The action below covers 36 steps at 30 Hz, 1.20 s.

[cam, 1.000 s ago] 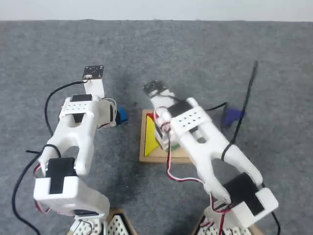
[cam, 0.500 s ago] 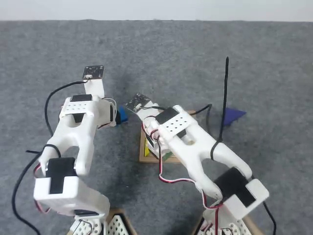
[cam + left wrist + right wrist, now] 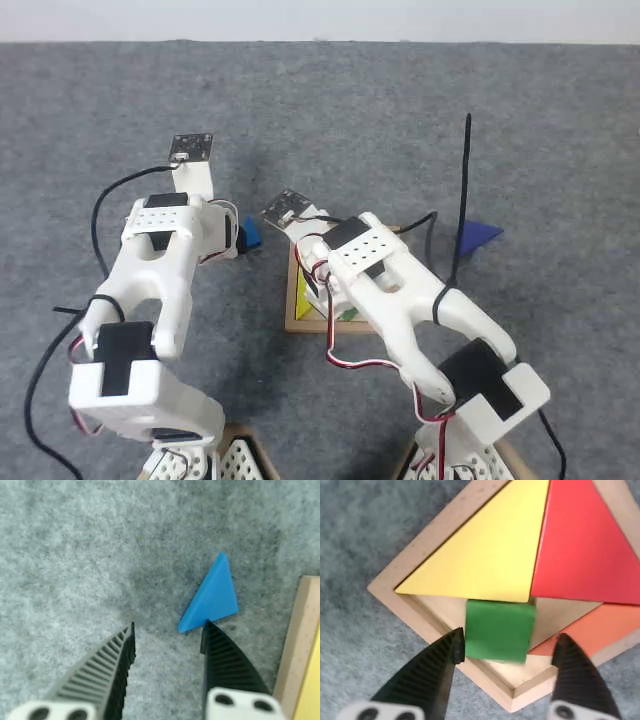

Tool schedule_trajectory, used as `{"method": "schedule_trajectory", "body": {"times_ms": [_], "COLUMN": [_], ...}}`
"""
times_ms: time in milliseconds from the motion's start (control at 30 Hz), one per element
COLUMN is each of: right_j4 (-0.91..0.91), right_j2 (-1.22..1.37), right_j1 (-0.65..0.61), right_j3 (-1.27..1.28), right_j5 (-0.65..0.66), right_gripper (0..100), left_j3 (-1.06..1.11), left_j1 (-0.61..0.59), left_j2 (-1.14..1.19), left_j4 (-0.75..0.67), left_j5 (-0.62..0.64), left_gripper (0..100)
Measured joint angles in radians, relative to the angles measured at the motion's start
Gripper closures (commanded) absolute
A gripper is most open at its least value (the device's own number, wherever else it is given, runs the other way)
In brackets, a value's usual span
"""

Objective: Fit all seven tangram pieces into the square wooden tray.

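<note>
Two claws wide: left claw [image 3: 168, 625] beside blue triangle [image 3: 212, 597], centre-left of frame; right claw [image 3: 510, 639] above green square [image 3: 497, 630] in tray [image 3: 400, 600], frame centre, with yellow triangle [image 3: 485, 560], red triangle [image 3: 580, 555], orange piece [image 3: 590, 625].

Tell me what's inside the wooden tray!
Inside the wooden tray lie a yellow triangle, a red triangle, an orange piece and a green square, with bare wood between. The fingers of the right gripper hide parts of its rim.

No text — nothing legible anywhere.
</note>
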Motion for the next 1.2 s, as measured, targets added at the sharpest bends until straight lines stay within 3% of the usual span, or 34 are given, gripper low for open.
{"method": "schedule_trajectory", "body": {"times_ms": [333,600,733,1000,1200], "right_j4": [0.032,0.068,0.043,-0.109,-0.120], "right_j2": [-0.072,-0.345,-0.269,0.002,0.152], "right_j1": [0.049,0.543,0.624,0.623,0.620], "right_j3": [-0.003,-0.005,0.003,-0.075,-0.226], "right_j5": [0.008,-0.002,-0.207,-0.914,-1.054], "right_gripper": [70.6,70.6,70.6,70.7,70.7], "left_j3": [0.000,0.000,0.003,0.029,0.029], "left_j1": [0.000,0.002,0.034,0.031,0.034], "left_j2": [0.000,0.000,0.002,0.002,0.002], "left_j4": [0.000,0.000,0.000,-0.008,-0.008], "left_j5": [0.000,0.000,0.000,0.006,0.006], "left_gripper": [79,79,79,79,79]}}
